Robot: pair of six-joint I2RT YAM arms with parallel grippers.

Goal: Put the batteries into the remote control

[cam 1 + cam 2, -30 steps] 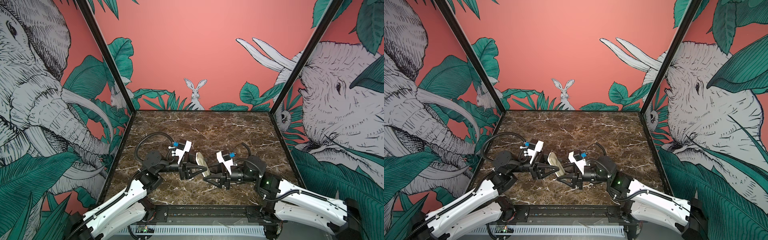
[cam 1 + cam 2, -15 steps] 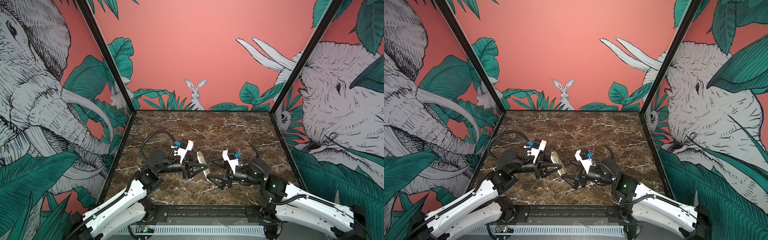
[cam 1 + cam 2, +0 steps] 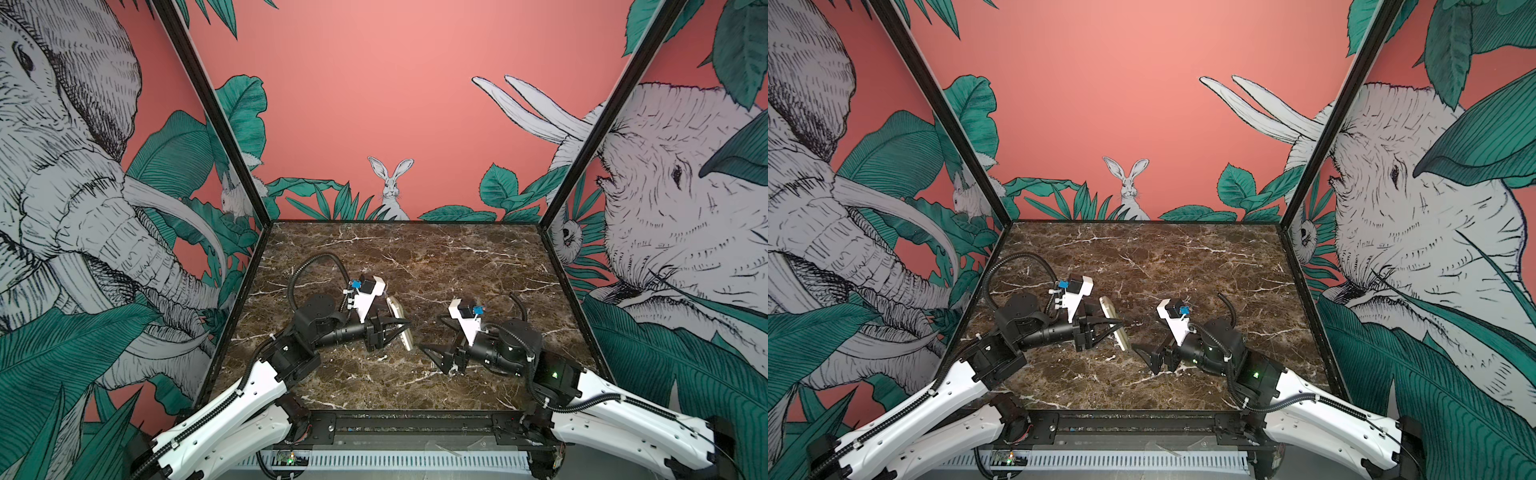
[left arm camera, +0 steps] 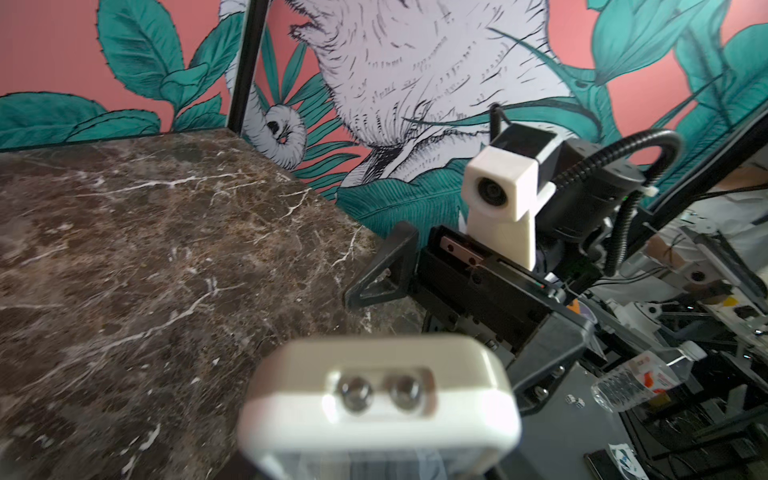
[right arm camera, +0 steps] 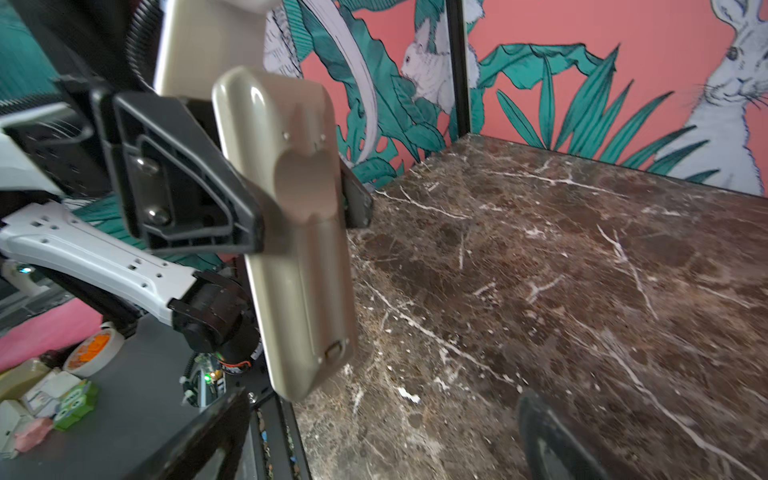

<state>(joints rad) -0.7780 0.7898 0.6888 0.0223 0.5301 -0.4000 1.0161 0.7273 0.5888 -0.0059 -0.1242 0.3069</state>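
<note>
My left gripper [image 3: 397, 328] [image 3: 1111, 326] is shut on the remote control [image 3: 395, 307] [image 3: 1108, 307] and holds it on edge above the marble table [image 3: 415, 257]. In the right wrist view its greyish-beige back [image 5: 299, 270] faces me, the bay cover in place, with a black left finger [image 5: 187, 187] on each side. In the left wrist view its end with two small lenses [image 4: 378, 399] fills the foreground. My right gripper [image 3: 432, 359] [image 3: 1144, 359] [image 5: 374, 440] stands open and empty, a short way right of the remote. The batteries are out of view.
Patterned walls close the table on three sides. Beyond the front edge lie a plastic bottle [image 4: 640, 378], a tape roll [image 5: 93, 345] and small boxes [image 5: 54, 399]. The right arm's camera mount [image 4: 498, 195] faces the left wrist.
My right gripper has opened wide and drawn back to the right, away from the remote's near end. The left gripper still holds the remote and has shifted slightly away from the front.
</note>
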